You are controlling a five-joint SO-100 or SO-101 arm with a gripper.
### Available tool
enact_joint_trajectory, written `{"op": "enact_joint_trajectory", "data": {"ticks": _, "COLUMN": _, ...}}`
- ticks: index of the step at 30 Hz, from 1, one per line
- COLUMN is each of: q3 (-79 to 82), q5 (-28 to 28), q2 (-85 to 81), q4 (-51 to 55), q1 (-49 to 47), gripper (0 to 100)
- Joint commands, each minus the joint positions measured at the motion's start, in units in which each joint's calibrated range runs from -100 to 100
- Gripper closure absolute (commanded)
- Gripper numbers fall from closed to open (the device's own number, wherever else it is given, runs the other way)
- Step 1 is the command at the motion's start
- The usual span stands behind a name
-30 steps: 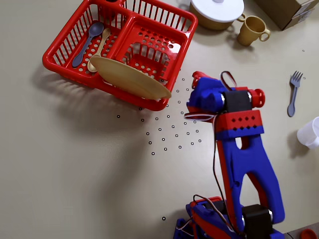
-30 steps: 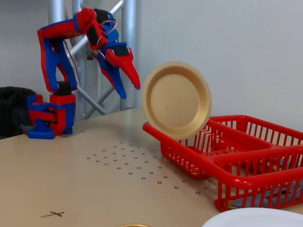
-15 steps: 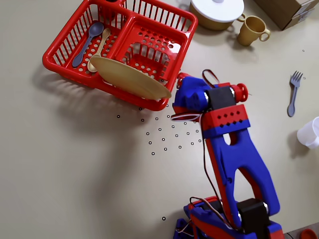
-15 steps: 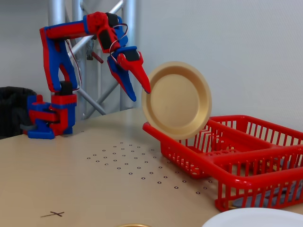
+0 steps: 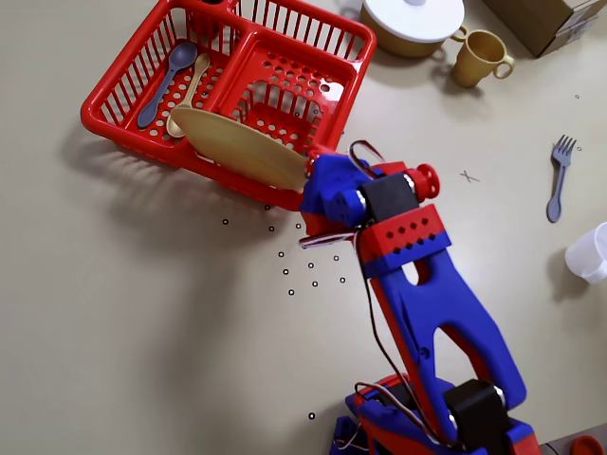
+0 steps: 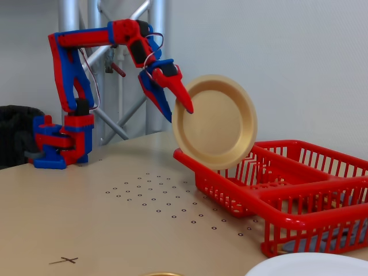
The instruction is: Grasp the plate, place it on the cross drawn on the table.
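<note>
The mustard-tan plate (image 5: 237,147) stands nearly on edge over the near wall of the red basket (image 5: 133,71). In the fixed view the plate (image 6: 218,121) faces the camera, its lower rim level with the basket's (image 6: 299,190) corner. My gripper (image 5: 307,173) is shut on the plate's rim, and in the fixed view it (image 6: 179,112) pinches the plate's left edge. The small grey cross (image 5: 469,176) lies on the table to the right of the arm in the overhead view. In the fixed view the cross (image 6: 64,260) is at the front left.
Two spoons (image 5: 166,85) lie in the basket. A white-lidded pot (image 5: 413,21), a tan cup (image 5: 479,57) and a box (image 5: 550,19) stand at the back right. A grey fork (image 5: 560,180) and a white cup (image 5: 590,254) lie right of the cross. Black ringed dots (image 5: 303,270) mark the table.
</note>
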Motion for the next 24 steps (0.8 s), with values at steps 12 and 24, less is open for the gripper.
{"op": "enact_joint_trajectory", "data": {"ticks": 12, "q3": -6.12, "q5": -1.66, "q2": 2.32, "q4": -6.34, "q1": -4.14, "gripper": 75}}
{"op": "enact_joint_trajectory", "data": {"ticks": 24, "q3": -9.93, "q5": -2.69, "q2": 7.39, "q4": -6.42, "q1": -4.93, "gripper": 88}}
